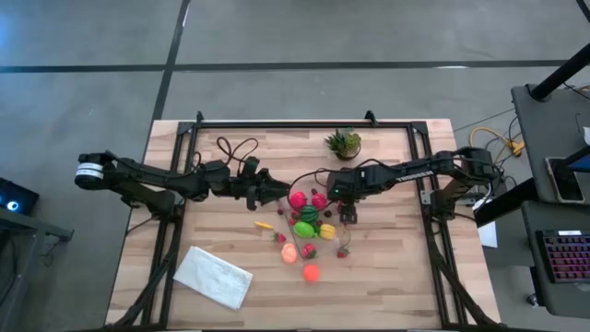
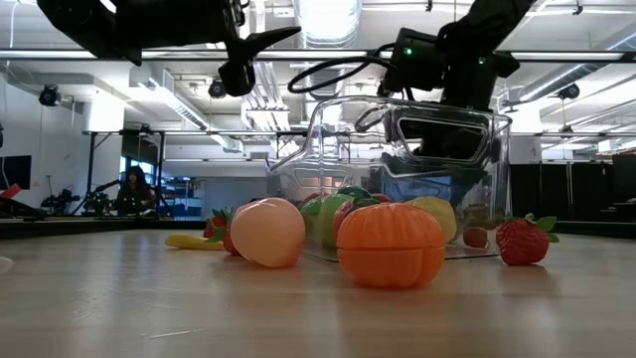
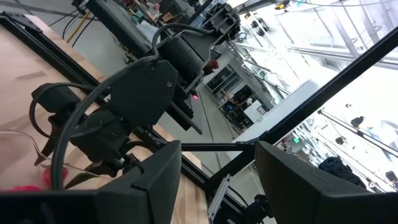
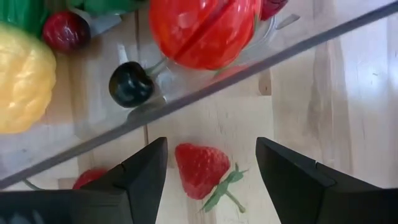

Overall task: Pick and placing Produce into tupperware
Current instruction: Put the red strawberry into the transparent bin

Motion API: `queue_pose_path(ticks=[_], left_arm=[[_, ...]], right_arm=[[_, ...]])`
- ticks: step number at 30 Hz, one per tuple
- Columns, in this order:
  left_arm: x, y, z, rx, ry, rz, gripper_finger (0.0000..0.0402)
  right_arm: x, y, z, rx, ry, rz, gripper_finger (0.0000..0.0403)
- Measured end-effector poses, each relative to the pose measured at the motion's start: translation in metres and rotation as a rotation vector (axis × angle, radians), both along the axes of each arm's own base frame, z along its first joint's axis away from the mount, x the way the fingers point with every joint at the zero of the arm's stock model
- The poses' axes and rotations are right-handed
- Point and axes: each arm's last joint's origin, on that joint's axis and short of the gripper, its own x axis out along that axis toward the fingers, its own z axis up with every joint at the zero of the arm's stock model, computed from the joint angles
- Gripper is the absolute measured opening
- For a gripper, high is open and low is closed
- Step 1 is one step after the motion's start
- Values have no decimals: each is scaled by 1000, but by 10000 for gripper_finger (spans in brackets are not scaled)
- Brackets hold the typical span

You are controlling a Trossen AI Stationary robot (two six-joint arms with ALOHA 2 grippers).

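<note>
1. At the left of the wooden table [image 1: 387, 277], near its front edge, a folded white cloth [image 1: 213, 277] lies flat, well apart from everything else.
2. The left arm reaches in from the left, above the table. The left gripper [image 1: 282, 194] is tilted upward beside the container, its two dark fingers [image 3: 146, 180] apart with nothing between them.
3. At the table's middle stands the tupperware [image 2: 397, 179], a clear rectangular container with rounded corners. Through its walls show a red round fruit [image 4: 202, 31], a yellow fruit [image 4: 22, 78], a striped dark green piece [image 1: 308, 214], a lime green piece [image 1: 303, 229] and two small dark cherries, one nearly black [image 4: 130, 84].
4. Loose produce lies on the wood around it: a small yellow banana [image 1: 265, 224] to the left, a pale peach-pink fruit [image 2: 266, 232] and a ribbed orange fruit [image 2: 390, 245] in front, and small red strawberries scattered close by.
5. The right arm comes in from the right. The right gripper [image 4: 211, 165] points down just outside the container's right wall, fingers spread and empty, directly over a red strawberry [image 4: 201, 169] with a green stem lying on the table.
6. Behind the container, near the back edge, a small spiky green potted plant [image 1: 343, 142] stands alone.
</note>
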Motion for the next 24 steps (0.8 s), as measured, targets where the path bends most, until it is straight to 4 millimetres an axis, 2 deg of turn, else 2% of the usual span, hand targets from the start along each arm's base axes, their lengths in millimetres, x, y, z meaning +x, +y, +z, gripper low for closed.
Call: queue_pose_path(ticks=[12,24], left_arm=[[0,0,0,1,0,0,191],[0,0,0,1,0,0,191]], right_arm=[[-9,1,-11,-12,50,37,238],[-13,1,-20,5,29,-21,238]])
